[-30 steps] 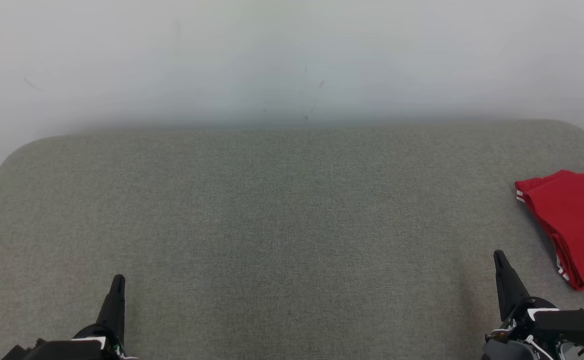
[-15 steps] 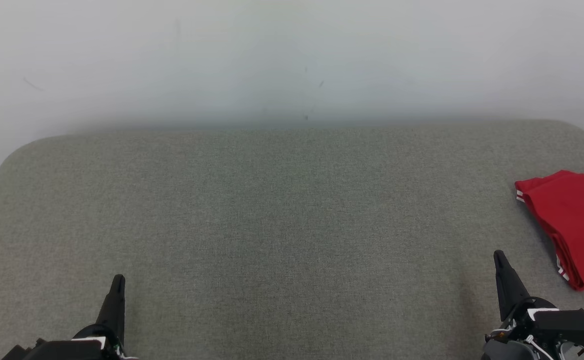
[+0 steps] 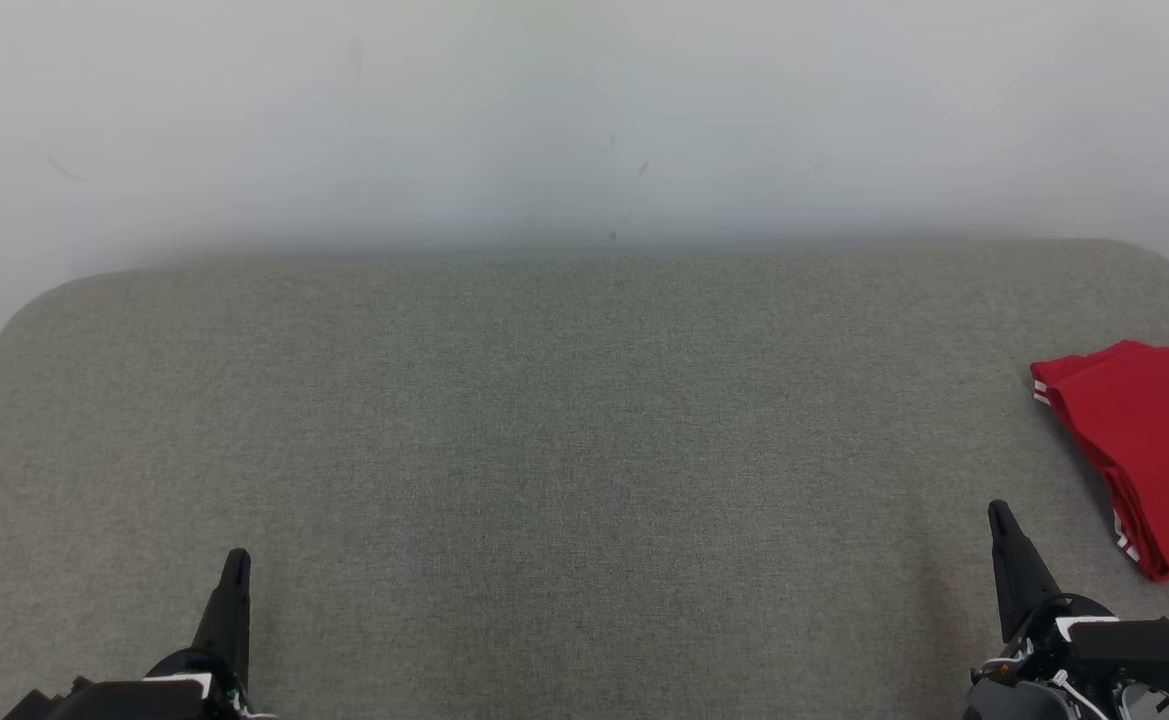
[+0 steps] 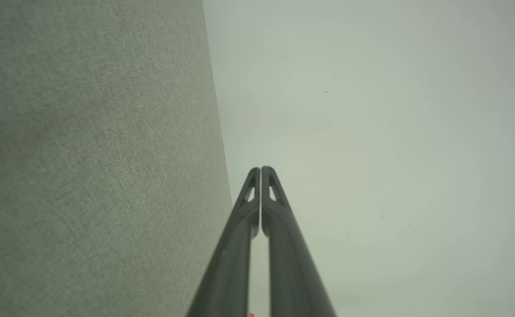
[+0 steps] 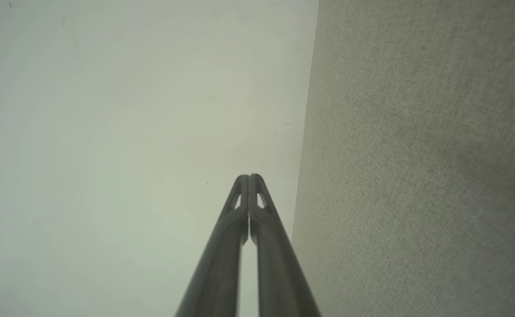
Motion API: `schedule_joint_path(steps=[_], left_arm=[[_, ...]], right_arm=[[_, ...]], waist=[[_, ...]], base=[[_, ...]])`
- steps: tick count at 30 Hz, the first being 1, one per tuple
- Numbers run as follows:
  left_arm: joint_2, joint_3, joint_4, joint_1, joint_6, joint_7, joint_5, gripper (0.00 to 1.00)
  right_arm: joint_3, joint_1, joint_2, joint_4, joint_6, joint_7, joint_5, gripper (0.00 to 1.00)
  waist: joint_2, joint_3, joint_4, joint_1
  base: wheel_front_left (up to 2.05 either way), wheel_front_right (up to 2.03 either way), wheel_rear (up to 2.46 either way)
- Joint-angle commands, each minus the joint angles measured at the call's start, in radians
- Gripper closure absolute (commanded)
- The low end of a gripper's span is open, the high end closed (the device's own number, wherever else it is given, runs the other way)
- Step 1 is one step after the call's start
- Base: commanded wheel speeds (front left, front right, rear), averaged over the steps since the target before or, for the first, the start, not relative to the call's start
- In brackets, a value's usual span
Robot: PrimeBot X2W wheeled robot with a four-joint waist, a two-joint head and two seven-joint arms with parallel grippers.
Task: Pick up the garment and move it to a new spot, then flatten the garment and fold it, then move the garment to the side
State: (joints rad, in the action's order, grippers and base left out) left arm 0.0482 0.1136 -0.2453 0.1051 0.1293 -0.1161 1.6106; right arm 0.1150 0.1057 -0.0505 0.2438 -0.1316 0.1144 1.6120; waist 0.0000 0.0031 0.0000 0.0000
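Jaws closed tip to tip, the left gripper (image 3: 235, 556) sits low at the near edge of the grey fabric surface (image 3: 544, 420), its dark fingers pointing straight away towards the pale wall (image 3: 584, 120). The right gripper (image 3: 997, 510) sits at the opposite near corner, leaning slightly leftward, and is likewise closed on nothing. Each wrist view shows its own finger pair pressed together from the tips down, with the wall on one side and the fabric on the other. The red garment (image 3: 1149, 440) lies folded at the far right of the surface, white stripes showing at its edges, just beyond the right gripper and apart from it.
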Motion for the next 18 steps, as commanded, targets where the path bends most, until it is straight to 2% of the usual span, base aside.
schedule_joint_path(steps=[1,18], left_arm=[[0.004,0.000,-0.001,0.009,0.003,0.000,0.005,1.00],[0.004,0.000,-0.001,0.009,0.003,0.000,0.005,1.00]], right_arm=[[0.001,0.005,0.002,-0.001,0.002,0.003,0.002,1.00],[0.001,0.005,0.002,-0.001,0.002,0.003,0.002,1.00]], waist=[[0.0000,0.000,0.000,0.0000],[0.0000,0.000,0.000,0.0000]], base=[[0.00,0.00,0.00],[0.00,0.00,0.00]])
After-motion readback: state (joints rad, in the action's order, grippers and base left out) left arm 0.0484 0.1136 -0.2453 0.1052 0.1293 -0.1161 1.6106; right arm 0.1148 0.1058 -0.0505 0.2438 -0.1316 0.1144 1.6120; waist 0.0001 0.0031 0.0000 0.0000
